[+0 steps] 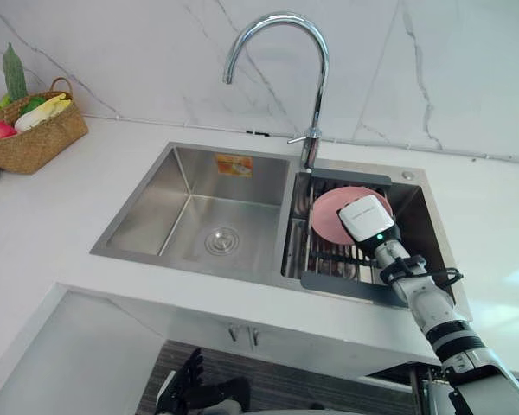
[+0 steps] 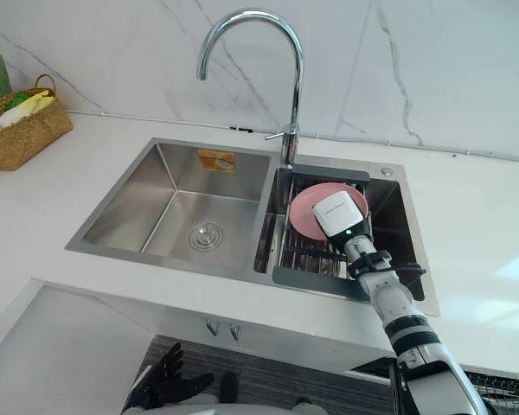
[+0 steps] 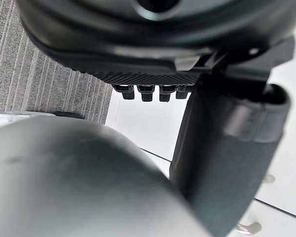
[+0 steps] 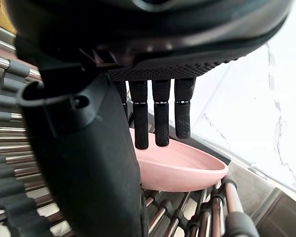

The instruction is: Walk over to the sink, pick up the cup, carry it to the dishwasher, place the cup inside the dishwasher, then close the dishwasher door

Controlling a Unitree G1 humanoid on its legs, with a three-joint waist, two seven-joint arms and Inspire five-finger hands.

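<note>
Pink dish, one, on rack under right hand

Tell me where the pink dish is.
In the eye views the pink dish lies on the rack in the sink's right basin, below the tap, right hand over it.

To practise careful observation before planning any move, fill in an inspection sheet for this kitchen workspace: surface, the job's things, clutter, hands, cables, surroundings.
Surface: white counter holding a steel double sink.
Job's things: shallow pink dish on the drying rack in the right basin.
Clutter: woven basket of vegetables at the counter's left rear.
Hands: right hand open, fingers straight over the pink dish, contact unclear; left hand open, low before the cabinet doors.
Cables: black one looped at the right wrist.
Surroundings: curved tap, marbled wall.
</note>
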